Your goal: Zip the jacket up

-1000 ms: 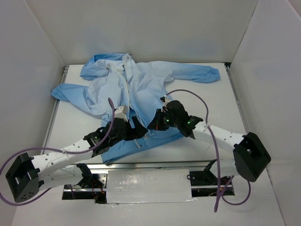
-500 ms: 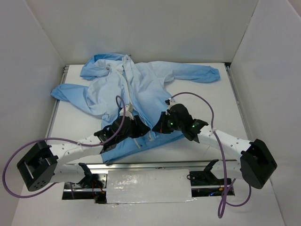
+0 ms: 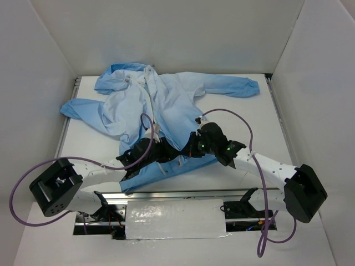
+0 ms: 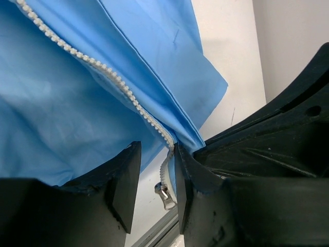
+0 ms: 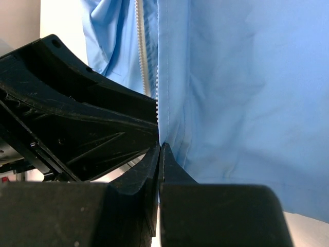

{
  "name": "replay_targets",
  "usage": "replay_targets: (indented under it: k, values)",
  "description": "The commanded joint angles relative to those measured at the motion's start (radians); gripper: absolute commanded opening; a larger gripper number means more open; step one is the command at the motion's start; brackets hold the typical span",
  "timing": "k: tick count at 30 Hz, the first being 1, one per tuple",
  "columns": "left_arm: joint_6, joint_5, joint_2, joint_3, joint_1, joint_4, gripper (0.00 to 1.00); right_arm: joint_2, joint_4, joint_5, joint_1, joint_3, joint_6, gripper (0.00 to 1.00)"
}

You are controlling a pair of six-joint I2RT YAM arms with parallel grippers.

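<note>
The light-blue jacket [image 3: 166, 102] lies spread on the white table, hood at the far left, its white zipper [image 3: 151, 105] open down the front. Both grippers meet at the near hem. My left gripper [image 3: 168, 152] is open; in the left wrist view [image 4: 157, 175] the zipper teeth [image 4: 118, 82] run down between its fingers [image 4: 123, 180], and the metal slider [image 4: 165, 192] hangs in the gap. My right gripper [image 3: 187, 149] is shut on the jacket's front edge [image 5: 160, 152], blue fabric [image 5: 241, 92] to its right. The left gripper's black body [image 5: 77, 118] sits right beside it.
White walls enclose the table [image 3: 260, 127] on three sides. A metal rail [image 3: 177, 194] runs along the near edge just below the hem. Purple cables [image 3: 233, 113] loop above both arms. The right sleeve [image 3: 238, 87] reaches to the far right.
My left arm has swung right along the hem until its gripper sits against the right gripper. The right gripper shifted slightly at first, then stayed shut on the fabric.
</note>
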Motion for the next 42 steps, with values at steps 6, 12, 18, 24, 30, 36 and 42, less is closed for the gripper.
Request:
replay_targets:
  k: [6,12,18,24,30,36,42]
  values:
    - [-0.022,0.072,0.015,-0.042,0.005,0.218,0.54,0.002,0.043,0.004,0.005,-0.011,0.015,0.0]
    - [-0.014,0.092,0.04,-0.068,0.007,0.31,0.22,-0.006,0.047,0.003,0.003,-0.008,0.019,0.0]
    - [-0.016,0.113,0.054,-0.071,0.007,0.352,0.0,-0.007,0.043,0.004,-0.012,-0.019,0.015,0.0]
    - [0.004,0.055,-0.035,-0.07,0.008,0.192,0.0,0.01,-0.009,0.059,-0.078,-0.043,-0.034,0.01]
    - [0.042,0.053,-0.189,-0.132,0.007,0.139,0.0,0.04,-0.025,0.028,-0.081,-0.049,-0.111,0.12]
    - [0.065,0.053,-0.247,-0.132,0.007,0.117,0.0,-0.163,0.026,-0.046,-0.077,-0.091,-0.123,0.58]
    - [0.07,0.073,-0.247,-0.155,0.004,0.229,0.0,-0.252,-0.066,-0.137,-0.072,-0.039,-0.153,0.58]
